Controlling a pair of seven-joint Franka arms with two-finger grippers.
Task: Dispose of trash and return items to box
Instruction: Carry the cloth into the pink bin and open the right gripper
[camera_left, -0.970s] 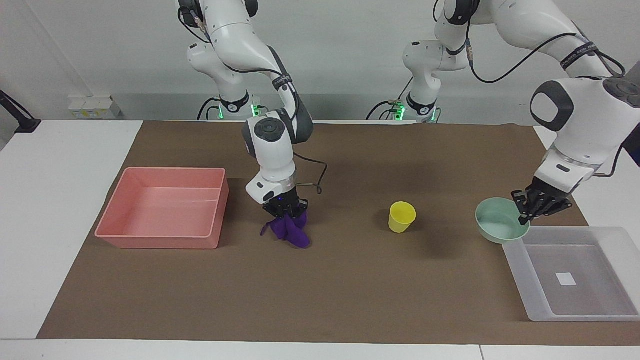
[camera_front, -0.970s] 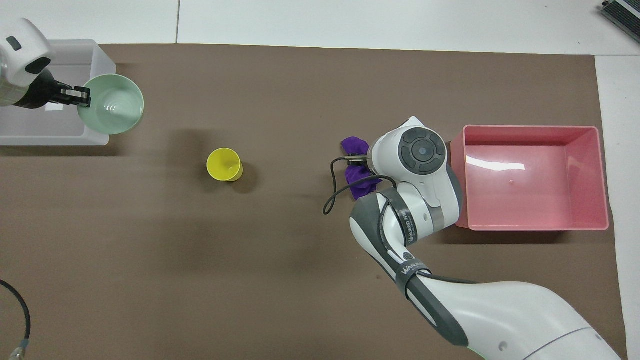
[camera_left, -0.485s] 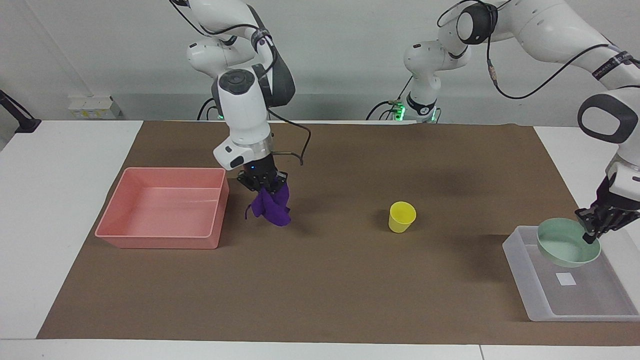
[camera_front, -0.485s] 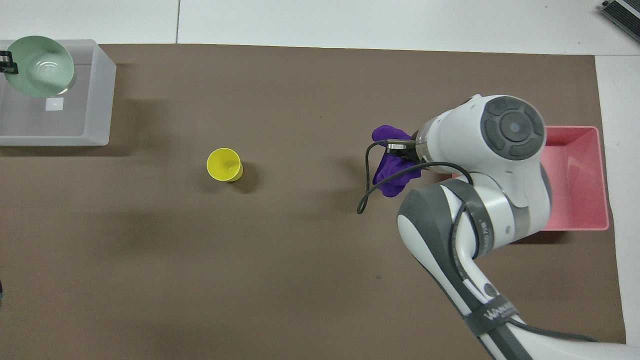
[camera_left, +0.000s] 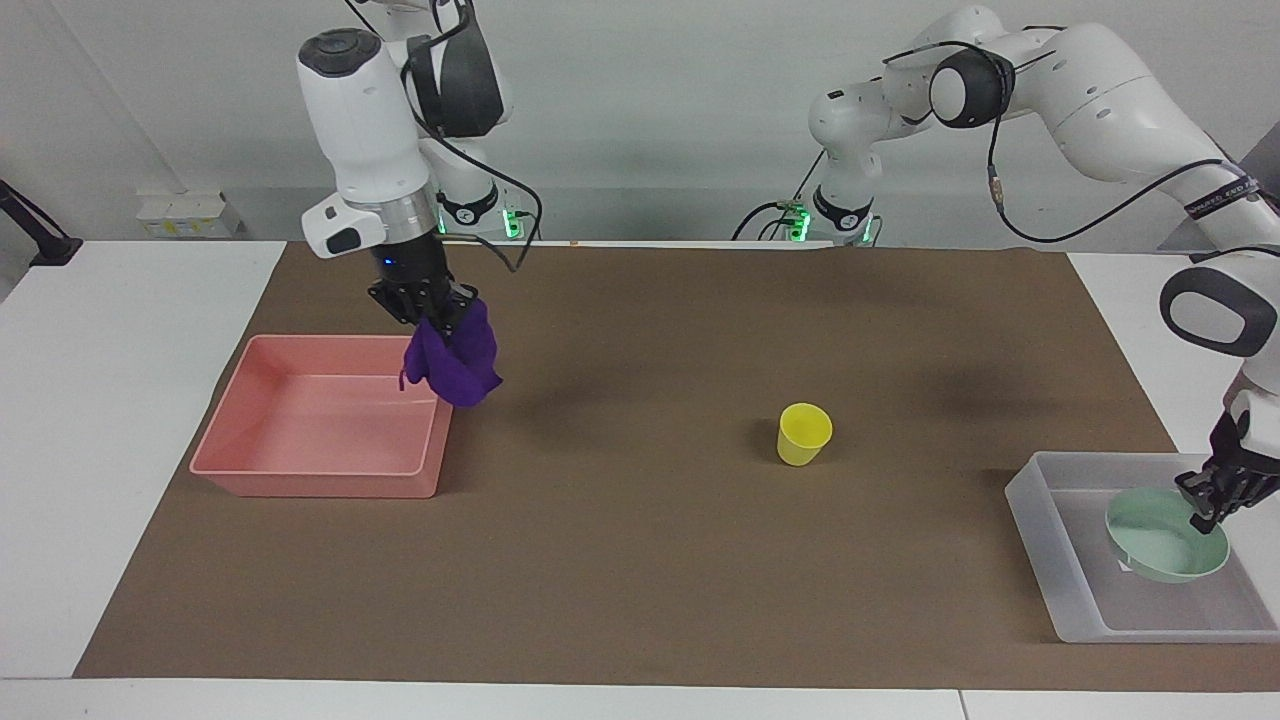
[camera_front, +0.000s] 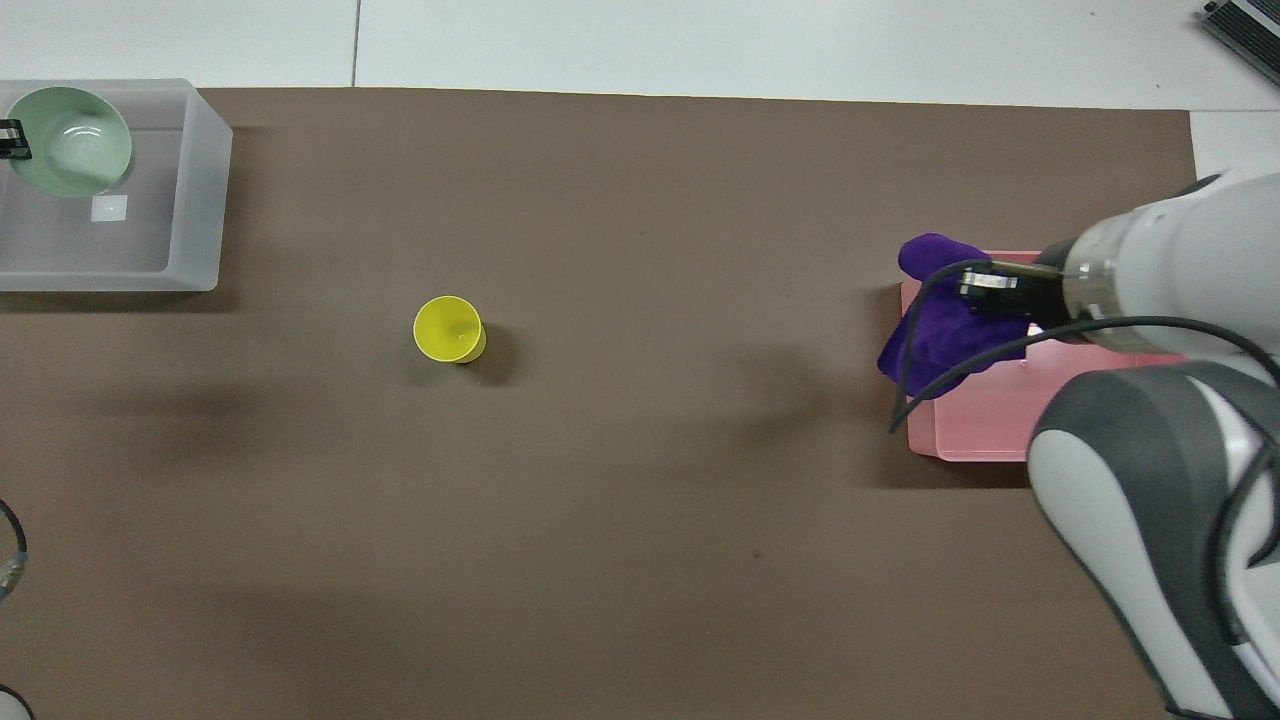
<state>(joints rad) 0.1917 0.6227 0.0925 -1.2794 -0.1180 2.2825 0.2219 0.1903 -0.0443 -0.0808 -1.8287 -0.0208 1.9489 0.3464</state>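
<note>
My right gripper (camera_left: 440, 318) is shut on the deep-purple rag (camera_left: 455, 355) and holds it in the air over the pink tray's (camera_left: 310, 470) edge toward the table's middle. The rag also shows in the overhead view (camera_front: 940, 320), hanging from the right gripper (camera_front: 985, 290). My left gripper (camera_left: 1215, 500) is shut on the rim of the mint-green bowl (camera_left: 1160, 535), held above the translucent box (camera_left: 1060, 560). Overhead, the bowl (camera_front: 68, 140) is over the box (camera_front: 190, 200), with the left gripper (camera_front: 10, 140) at the view's edge. The yellow cup (camera_left: 803, 433) stands upright on the mat.
The pink tray (camera_front: 970, 430) is half covered by my right arm in the overhead view. The box's white label (camera_front: 108, 207) shows beside the bowl. The yellow cup (camera_front: 448, 328) stands alone on the brown mat (camera_left: 640, 580), between tray and box.
My right gripper has lifted the rag off the mat and carried it up over the pink tray's edge. My left gripper has moved the bowl over the box and still holds it there.
</note>
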